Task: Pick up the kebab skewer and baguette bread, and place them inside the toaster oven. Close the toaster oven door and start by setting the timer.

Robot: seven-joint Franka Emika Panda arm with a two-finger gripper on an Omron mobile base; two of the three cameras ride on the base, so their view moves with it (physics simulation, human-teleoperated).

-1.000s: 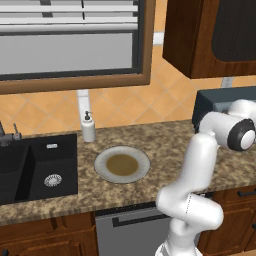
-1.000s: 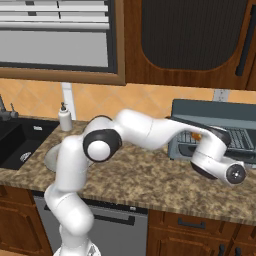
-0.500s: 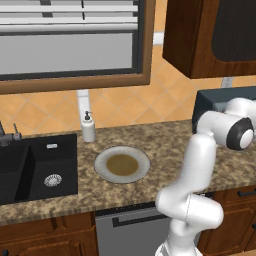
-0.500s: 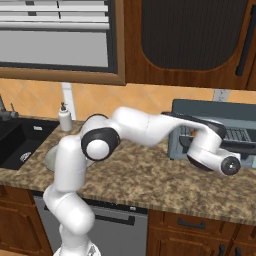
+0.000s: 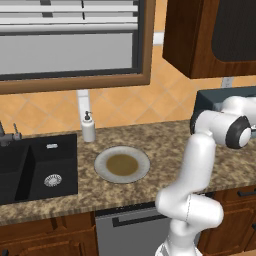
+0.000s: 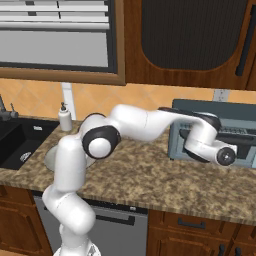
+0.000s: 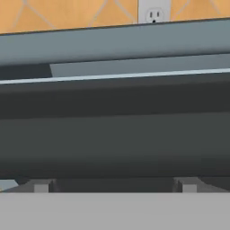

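Jaws spread wide with nothing between them, facing the toaster oven (image 6: 182,130) front at close range

White rounded arm (image 6: 140,122) — dark joints, glossy

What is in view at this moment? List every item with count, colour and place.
toaster oven: one, blue-grey, on the counter at the right, against the wall
plate: one, grey with a brown centre, on the counter right of the sink
soap dispenser: one, white, by the wall behind the plate
sink: one, black, set into the counter at the left
wall outlet: one, white, on the orange tiles above the oven
dishwasher: one, grey, under the counter
end effector: one, dark fingertips, open, right at the oven front
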